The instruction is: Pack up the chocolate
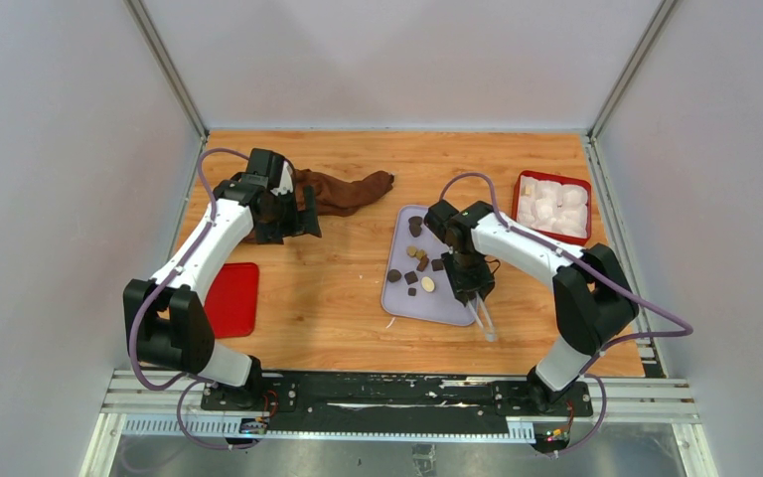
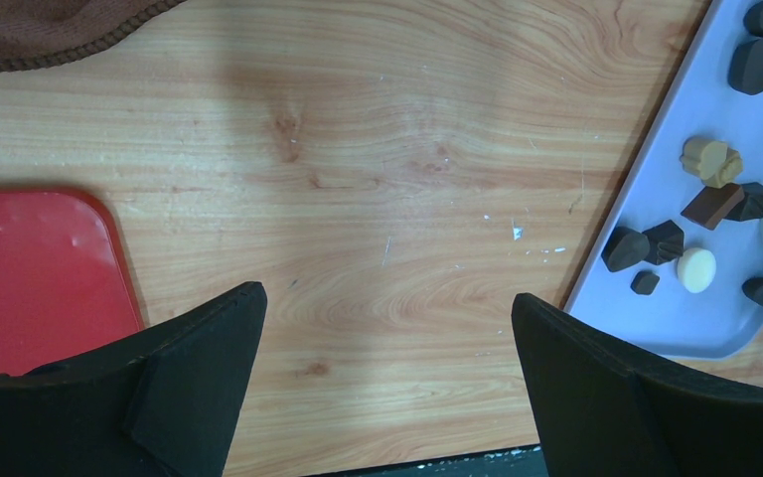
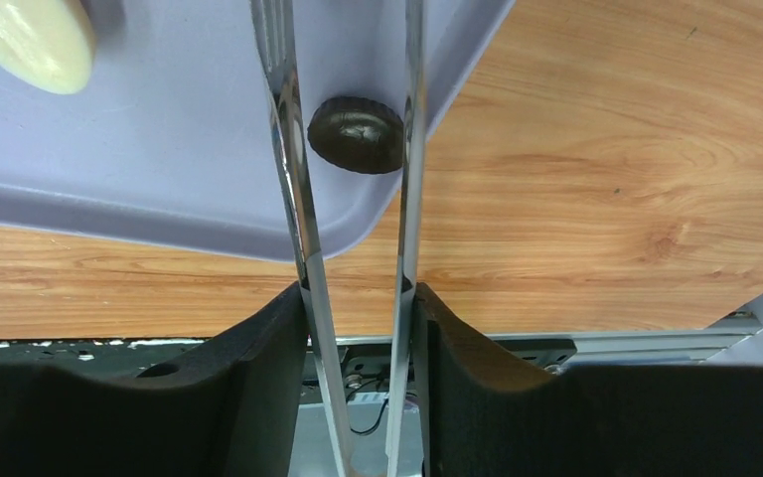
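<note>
Several small pieces of chocolate, dark, tan and cream, lie on the lavender tray. My right gripper is shut on a pair of metal tongs. The tongs' two arms straddle a round dark chocolate near the tray's corner. Whether they pinch it I cannot tell. A cream piece lies to its left. My left gripper hangs open over bare wood, left of the tray, with nothing between its fingers.
A brown cloth lies at the back, beside the left gripper. A flat red lid rests at the left. A red box holding white paper cups stands at the back right. Walls enclose three sides.
</note>
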You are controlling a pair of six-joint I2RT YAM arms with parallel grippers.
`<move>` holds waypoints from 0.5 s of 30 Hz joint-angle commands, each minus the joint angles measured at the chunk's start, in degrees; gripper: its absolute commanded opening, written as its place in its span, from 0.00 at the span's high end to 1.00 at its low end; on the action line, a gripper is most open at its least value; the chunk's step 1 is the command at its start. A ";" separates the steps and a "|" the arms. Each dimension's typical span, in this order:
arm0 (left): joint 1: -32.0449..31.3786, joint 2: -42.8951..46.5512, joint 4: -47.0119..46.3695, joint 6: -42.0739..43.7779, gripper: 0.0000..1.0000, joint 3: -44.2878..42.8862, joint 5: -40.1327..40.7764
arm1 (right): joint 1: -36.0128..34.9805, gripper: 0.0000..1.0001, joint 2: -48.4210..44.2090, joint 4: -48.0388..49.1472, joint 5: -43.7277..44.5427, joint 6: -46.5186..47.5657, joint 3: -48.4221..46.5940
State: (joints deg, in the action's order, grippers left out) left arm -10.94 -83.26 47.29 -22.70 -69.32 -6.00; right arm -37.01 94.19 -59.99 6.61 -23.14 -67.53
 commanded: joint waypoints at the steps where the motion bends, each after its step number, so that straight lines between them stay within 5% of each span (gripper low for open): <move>1: 0.22 1.31 0.61 0.56 0.00 0.59 -0.53 | -0.55 0.61 0.58 -0.94 0.07 0.32 0.76; 9: 0.22 1.27 0.61 0.49 0.00 0.93 -0.33 | -0.59 0.98 -1.36 -3.46 0.84 0.05 -2.11; 15: 0.22 1.10 0.87 0.79 0.00 0.70 0.44 | 1.23 1.00 -2.20 -6.70 2.45 2.08 -8.23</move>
State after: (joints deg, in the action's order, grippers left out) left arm -10.94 -83.26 47.29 -22.70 -69.30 -5.98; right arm -36.99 94.00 -62.83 7.14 -22.63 -71.37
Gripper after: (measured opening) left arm 0.999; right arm 0.369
